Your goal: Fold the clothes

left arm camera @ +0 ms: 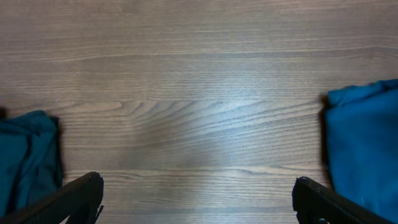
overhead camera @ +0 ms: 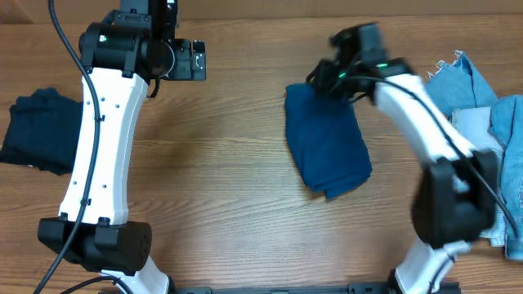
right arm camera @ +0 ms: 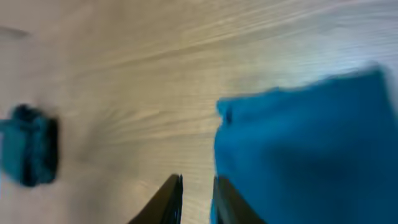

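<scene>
A mid-blue knit garment (overhead camera: pixel 328 149) lies folded in a rough rectangle at the table's middle, also in the right wrist view (right arm camera: pixel 305 152) and the left wrist view (left arm camera: pixel 367 149). A dark navy garment (overhead camera: pixel 37 131) sits bunched at the far left, small in the right wrist view (right arm camera: pixel 28 152). My right gripper (overhead camera: pixel 323 79) hovers at the mid-blue garment's far left corner, its jaws a narrow gap apart with only wood between them (right arm camera: pixel 198 199). Over bare wood at the back left, my left gripper (overhead camera: pixel 192 61) stands wide open and empty (left arm camera: pixel 199 199).
Pale blue frayed denim pieces (overhead camera: pixel 466 86) are piled at the right edge, beside the right arm's base. The wooden table (overhead camera: pixel 221 163) shows bare between the two folded garments.
</scene>
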Controlling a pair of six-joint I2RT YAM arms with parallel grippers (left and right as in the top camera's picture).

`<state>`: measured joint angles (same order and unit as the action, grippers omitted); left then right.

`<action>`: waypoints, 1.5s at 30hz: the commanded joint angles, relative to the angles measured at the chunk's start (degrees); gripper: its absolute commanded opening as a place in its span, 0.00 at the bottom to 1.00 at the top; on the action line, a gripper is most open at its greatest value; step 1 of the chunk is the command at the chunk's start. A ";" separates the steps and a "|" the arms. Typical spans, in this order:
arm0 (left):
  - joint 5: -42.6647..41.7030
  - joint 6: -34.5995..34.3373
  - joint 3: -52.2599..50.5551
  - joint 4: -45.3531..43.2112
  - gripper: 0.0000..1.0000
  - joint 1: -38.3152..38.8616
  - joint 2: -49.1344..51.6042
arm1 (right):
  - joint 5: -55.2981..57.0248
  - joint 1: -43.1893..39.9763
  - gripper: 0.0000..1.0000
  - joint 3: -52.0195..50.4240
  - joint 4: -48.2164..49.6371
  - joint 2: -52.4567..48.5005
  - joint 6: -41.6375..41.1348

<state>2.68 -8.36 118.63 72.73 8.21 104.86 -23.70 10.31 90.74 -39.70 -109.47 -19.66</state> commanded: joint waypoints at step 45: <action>-2.89 0.44 0.02 -1.42 1.00 0.07 0.13 | 13.46 3.45 0.14 -18.99 -21.81 28.74 5.16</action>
<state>2.20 -8.36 118.63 71.29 8.21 104.86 -21.54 16.69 70.04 -62.59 -84.55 -7.42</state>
